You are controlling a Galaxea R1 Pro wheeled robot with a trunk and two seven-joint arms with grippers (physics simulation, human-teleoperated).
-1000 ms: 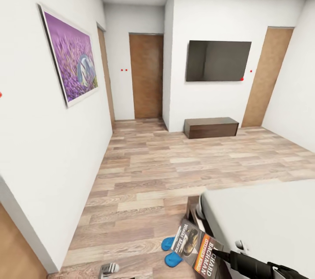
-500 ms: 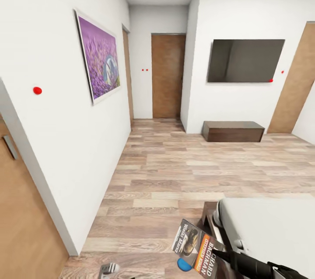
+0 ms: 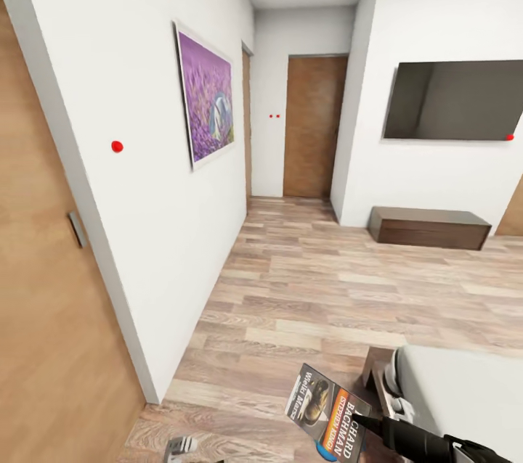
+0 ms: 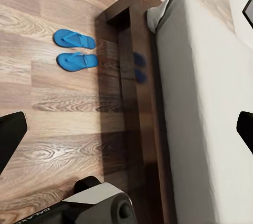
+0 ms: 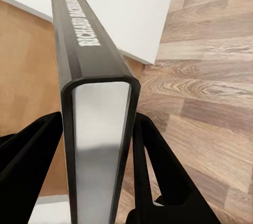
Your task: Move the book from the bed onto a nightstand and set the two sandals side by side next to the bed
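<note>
Right tool point(image 5: 100, 145): clamped on the book point(image 3: 328, 412), at 5 o'clock in the head view, cover tilted.
Left tool point(image 4: 126, 129): fingers spread wide, nothing between them.
Sandals point(image 4: 76, 50): side by side on the floor point(image 3: 327, 289), near the bed point(image 4: 200, 108) frame, probably not touching it.

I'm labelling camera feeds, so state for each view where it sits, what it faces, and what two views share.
Head: high on the robot, facing the wood floor; right arm holds the book.
Left wrist: over the bed and sandals; open left claw.
Right wrist: right claw shut on the book.
Shared: book in the head and right wrist views.
</note>
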